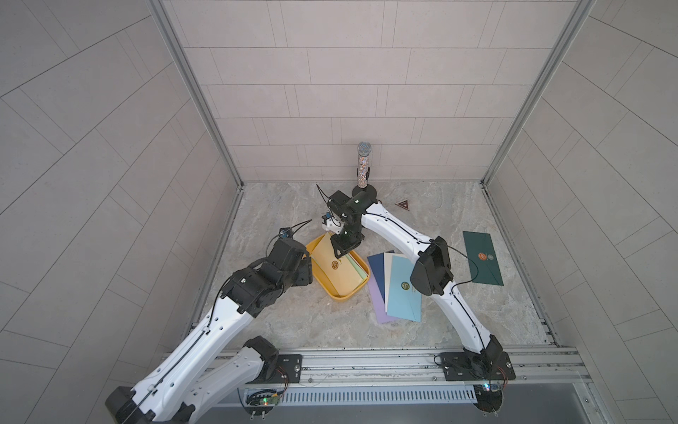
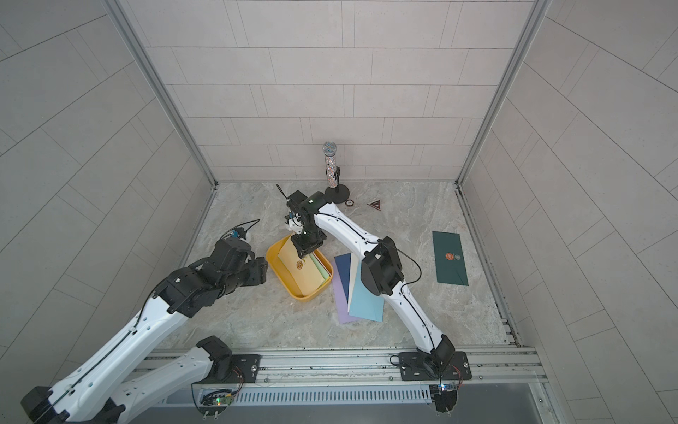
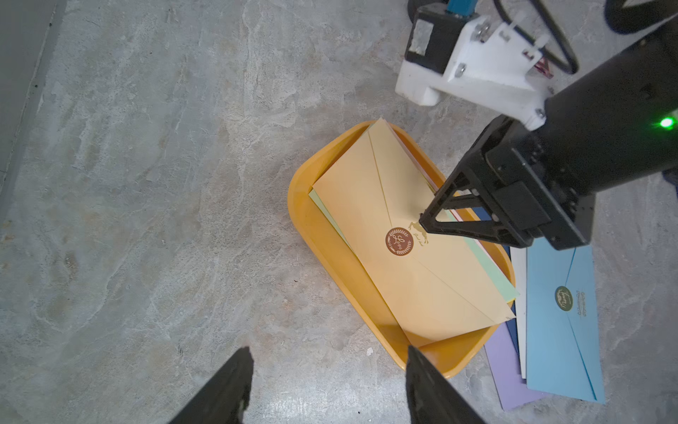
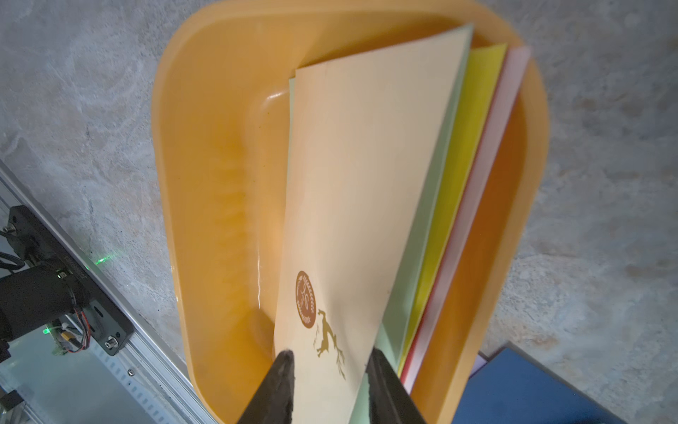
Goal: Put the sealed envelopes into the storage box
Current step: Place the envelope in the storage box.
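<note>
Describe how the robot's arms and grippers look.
The left arm and right arm have white links, black joint housings and a thin black cable alongside. The left gripper and right gripper are black and taper to narrow tips. A green light glows on the right wrist.

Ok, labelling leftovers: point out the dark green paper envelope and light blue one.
Dark green paper envelope [image 1: 482,257]: in a top view, on its seal.
Light blue paper envelope [image 1: 403,299]: in a top view, below its seal.
</note>
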{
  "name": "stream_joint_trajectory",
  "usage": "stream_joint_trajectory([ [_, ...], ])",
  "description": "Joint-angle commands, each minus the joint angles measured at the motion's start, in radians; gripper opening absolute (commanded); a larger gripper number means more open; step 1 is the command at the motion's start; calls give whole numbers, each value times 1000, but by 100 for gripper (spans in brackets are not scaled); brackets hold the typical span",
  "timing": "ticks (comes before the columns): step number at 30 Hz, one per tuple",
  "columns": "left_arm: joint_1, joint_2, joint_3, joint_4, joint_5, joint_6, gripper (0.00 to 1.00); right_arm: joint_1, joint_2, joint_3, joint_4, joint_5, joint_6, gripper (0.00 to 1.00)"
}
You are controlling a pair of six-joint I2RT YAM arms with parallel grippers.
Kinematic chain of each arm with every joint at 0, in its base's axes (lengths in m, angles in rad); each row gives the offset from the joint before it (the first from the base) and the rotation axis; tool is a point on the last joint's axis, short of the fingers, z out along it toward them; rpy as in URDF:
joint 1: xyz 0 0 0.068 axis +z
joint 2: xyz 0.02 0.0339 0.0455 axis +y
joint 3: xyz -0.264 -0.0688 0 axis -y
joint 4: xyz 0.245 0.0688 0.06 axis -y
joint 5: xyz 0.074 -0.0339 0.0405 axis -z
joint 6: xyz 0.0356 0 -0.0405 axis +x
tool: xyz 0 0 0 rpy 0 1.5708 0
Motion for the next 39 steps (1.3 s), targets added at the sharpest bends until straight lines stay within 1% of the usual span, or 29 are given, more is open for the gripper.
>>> stream_joint_trajectory([
  [1,6,-9,-11,-20,-16,12,71,-7,-52,12,6,14,17,37],
  [5,5,-9,-11,-20,-16,12,71,-24,-73,-11,40,-46,40,35],
  [10,5,-7,-13,-20,-15,10,71,-30,-101,-68,122,-29,77,34],
  [13,6,-7,-13,-19,-14,10,71,-32,-117,-120,201,15,131,29],
  [15,4,-10,-13,-19,-15,9,71,-35,-127,-149,247,84,171,29],
  [17,4,-12,-14,-20,-16,9,71,-36,-148,-225,343,121,257,29],
  [18,4,-13,-14,-19,-16,8,71,-36,-160,-264,397,130,289,26],
  [20,4,-10,-14,-20,-16,9,71,-37,-172,-312,466,174,342,17],
  [22,4,-10,-14,-20,-16,8,71,-35,-176,-334,511,200,369,15],
  [25,4,-13,-14,-20,-19,9,71,-35,-159,-329,536,237,395,13],
  [32,4,-7,-13,-20,-18,10,71,-13,-83,-274,513,202,405,12],
  [39,4,-7,-16,-20,-14,8,71,19,-47,-245,527,156,396,12],
])
